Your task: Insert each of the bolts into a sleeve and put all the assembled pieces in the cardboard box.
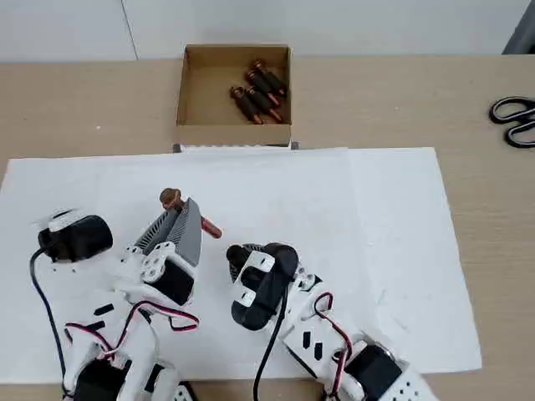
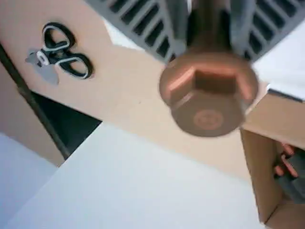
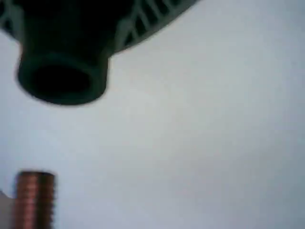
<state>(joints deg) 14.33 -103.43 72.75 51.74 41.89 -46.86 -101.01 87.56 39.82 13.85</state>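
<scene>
We see the left pincer [image 1: 185,219] clenched on a copper hex-head bolt [image 2: 207,93], held crosswise over the white paper sheet [image 1: 376,251]. Just beside it, the right pincer [image 1: 241,257] grasps a black tubular sleeve [image 3: 61,81], with the bolt's threaded tip near the sleeve's open end. Beyond the sheet, copper-and-black assembled pieces [image 1: 259,92] lie in the brown cardboard box [image 1: 201,83] on the wooden tabletop [image 1: 401,100]. Black-handled scissors [image 1: 514,121] sit far right.

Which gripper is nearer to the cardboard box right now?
Left. The left gripper, holding a bolt, is over the white sheet in front of the cardboard box; the right gripper, holding a black sleeve, sits farther back from it.
</scene>
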